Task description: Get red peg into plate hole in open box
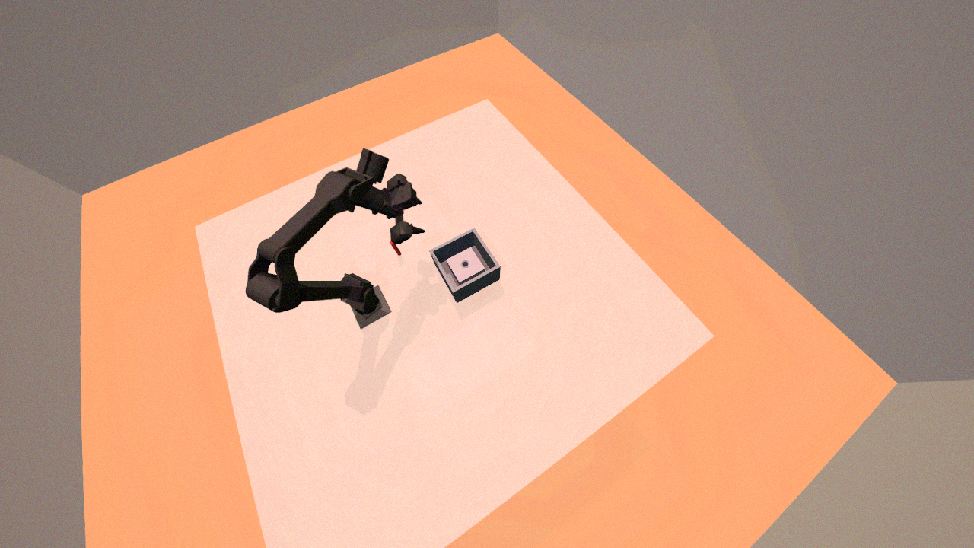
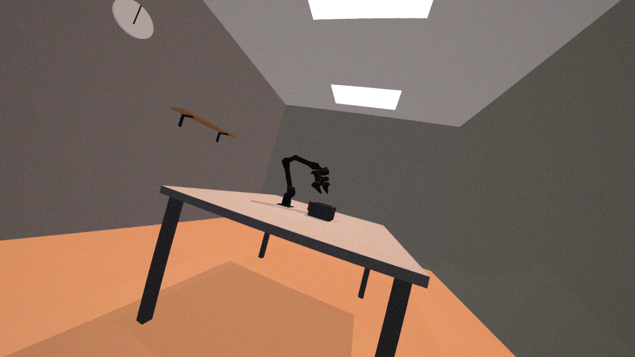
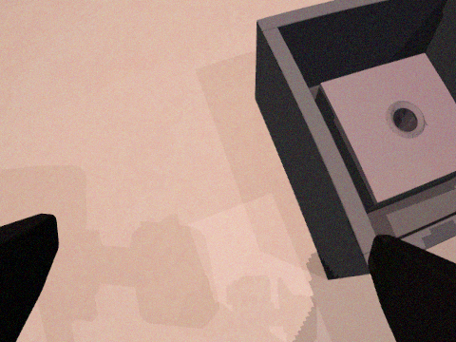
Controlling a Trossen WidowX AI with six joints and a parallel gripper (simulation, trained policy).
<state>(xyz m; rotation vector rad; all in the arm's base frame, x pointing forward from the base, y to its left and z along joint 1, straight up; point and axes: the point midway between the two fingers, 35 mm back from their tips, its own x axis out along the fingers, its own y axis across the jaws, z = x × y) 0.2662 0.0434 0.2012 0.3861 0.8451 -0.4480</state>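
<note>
The red peg (image 1: 396, 248) (image 2: 309, 206) stands upright on the table, just behind the box in the exterior view; its upper end is close to the gripper's outline in the top view. It is not in the wrist view. The open dark box (image 1: 483, 280) (image 2: 320, 211) (image 3: 290, 142) holds a pale pink plate (image 1: 463, 274) (image 3: 370, 157) with a round, empty hole (image 1: 465, 263) (image 3: 405, 119). My gripper (image 1: 421, 216) (image 2: 324, 192) (image 3: 218, 242) is open wide and empty, pointing down above the table and higher than the box.
The box's near wall and corner reach close to the right finger in the wrist view. The arm's base (image 1: 370, 307) (image 2: 285, 205) is fixed on the pale table (image 1: 545, 354) (image 2: 355, 239). The arm's shadow falls across the table top.
</note>
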